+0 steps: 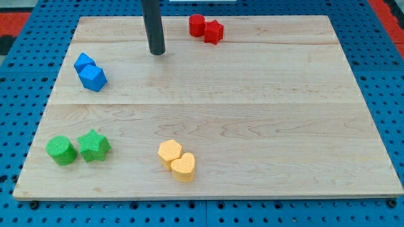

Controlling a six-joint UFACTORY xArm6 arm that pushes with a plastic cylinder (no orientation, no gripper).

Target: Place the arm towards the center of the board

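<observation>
My tip (157, 53) rests on the wooden board (252, 94) near the view's top, left of centre. Two red blocks sit to its right at the top edge: a red cylinder (197, 24) touching a red star (213, 31). Two blue blocks lie to its left and slightly lower: a blue block (83, 62) touching a blue cube (93, 78). At the bottom left are a green cylinder (61, 150) and a green star (94, 145). At the bottom middle, a yellow block (169, 152) touches a yellow heart (184, 167).
The board lies on a blue pegboard surface (25, 63) that surrounds it on all sides. A red strip shows at the view's top corners.
</observation>
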